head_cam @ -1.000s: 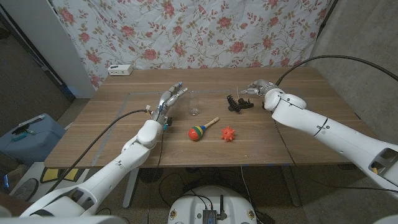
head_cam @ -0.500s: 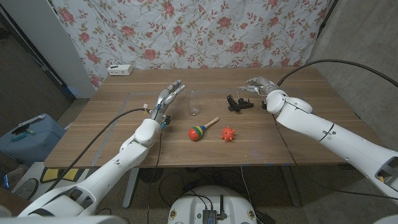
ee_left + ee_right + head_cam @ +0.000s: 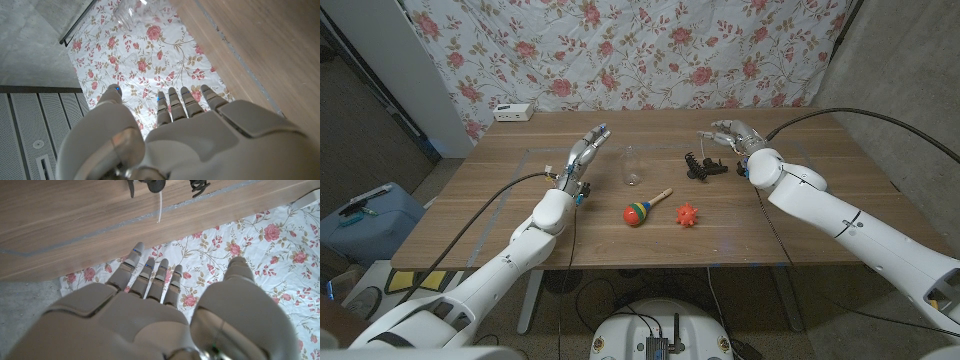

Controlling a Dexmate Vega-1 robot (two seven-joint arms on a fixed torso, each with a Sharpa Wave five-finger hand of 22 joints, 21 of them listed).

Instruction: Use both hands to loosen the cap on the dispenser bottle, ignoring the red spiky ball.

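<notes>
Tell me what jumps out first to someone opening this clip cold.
The two white robot arms reaching in from the near corners, the left hand and right hand both raised with fingers apart, holding nothing. Between them on the wooden table stands a clear dispenser bottle, with a black pump piece lying apart to its right. Nearer the front sit a colourful maraca and a red spiky ball, before a rose-print backdrop.

Wooden table [image 3: 500, 215] bears bottle [image 3: 631, 166], spiky ball [image 3: 687, 214], maraca [image 3: 643, 210].
</notes>
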